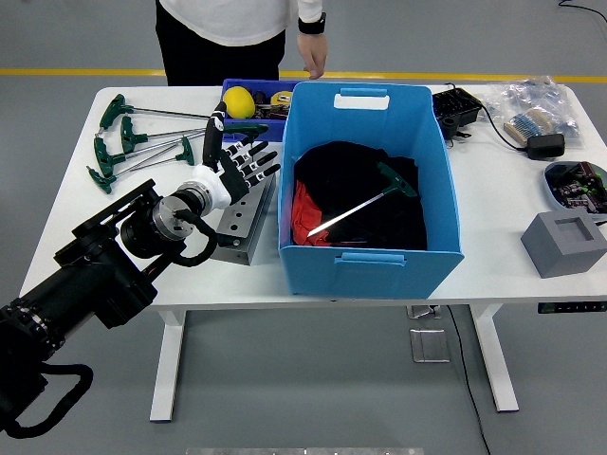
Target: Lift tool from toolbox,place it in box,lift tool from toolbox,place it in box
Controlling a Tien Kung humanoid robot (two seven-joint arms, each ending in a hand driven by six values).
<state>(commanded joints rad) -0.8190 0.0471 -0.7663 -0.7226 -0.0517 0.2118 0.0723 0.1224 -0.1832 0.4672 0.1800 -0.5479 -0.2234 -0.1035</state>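
One T-handle tool (365, 202) already in blue box (369, 258), right of robot hand (232, 171). Robot hand: fingers spread, empty, above grey toolbox (236, 220). Remaining tools (137, 142) on worktop (493, 209), left of robot hand. Advice: grip handle squarely before lifting.

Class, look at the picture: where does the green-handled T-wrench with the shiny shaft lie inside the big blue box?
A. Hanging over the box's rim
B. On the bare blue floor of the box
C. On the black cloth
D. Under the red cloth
C: the T-wrench lies on top of the black cloth inside the blue box.
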